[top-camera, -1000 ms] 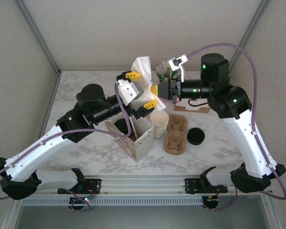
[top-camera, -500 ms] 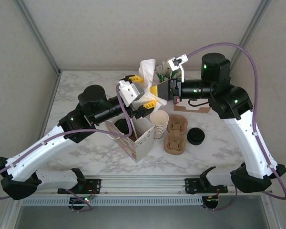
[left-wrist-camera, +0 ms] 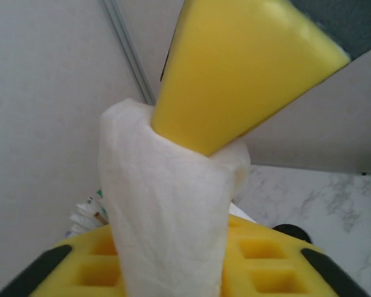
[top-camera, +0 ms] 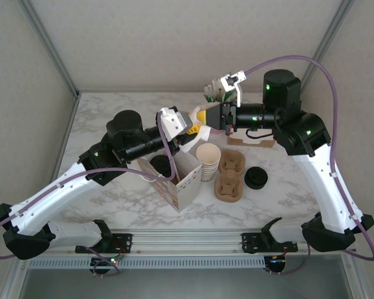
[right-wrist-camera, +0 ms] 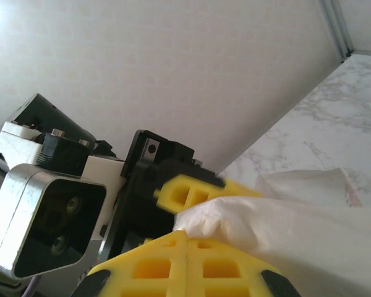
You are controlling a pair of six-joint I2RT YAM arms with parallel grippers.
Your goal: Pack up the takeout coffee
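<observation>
The left gripper is clamped on a white napkin. The right gripper, fingers together, seemingly pinches its far end.

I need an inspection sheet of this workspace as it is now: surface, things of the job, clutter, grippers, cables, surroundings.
Surface: marble table; no spill seen.
Job's things: dark round top inside the open paper bag, partly hidden by the left arm; cannot tell if a cup is under it.
Clutter: stack of cups, cardboard cup carrier, loose black lid, holder of sticks.
Grippers: left gripper and right gripper both shut on one white napkin, above the table.
Cables: purple cables loop over both arms; no snag seen.
Surroundings: pale walls, metal frame posts.
</observation>
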